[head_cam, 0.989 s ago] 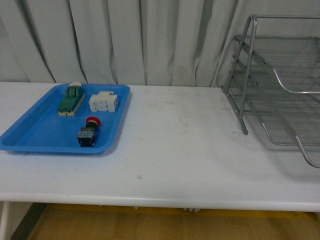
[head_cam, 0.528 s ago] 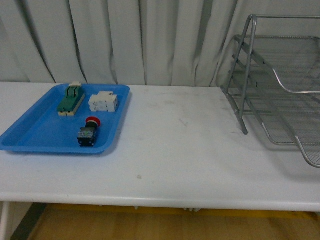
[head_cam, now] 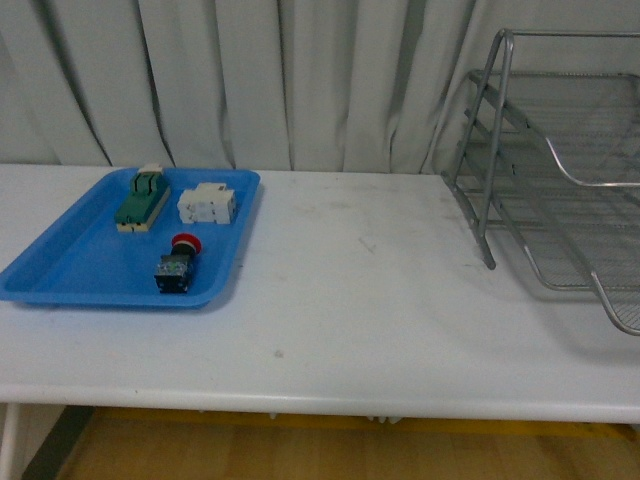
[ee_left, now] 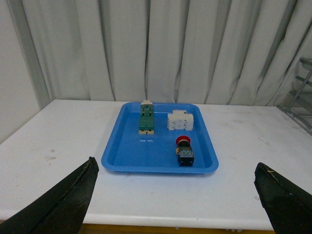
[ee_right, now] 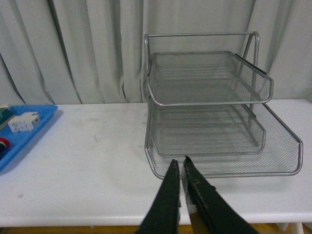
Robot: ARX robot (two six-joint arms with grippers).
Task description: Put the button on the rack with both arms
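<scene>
Front view: wire-mesh rack (head_cam: pixel 560 200), round-capped button (head_cam: pixel 176 262).

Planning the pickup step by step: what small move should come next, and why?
Probably ease the open left claw forward and down toward the button: it lies untouched in the blue tray, the claw hangs well short of it, while the rack stands across the table.

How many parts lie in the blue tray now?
3. The green block sits at the back of the tray, the white block is beside it on the right, and the button is in front of them. Nothing seems hidden.
</scene>
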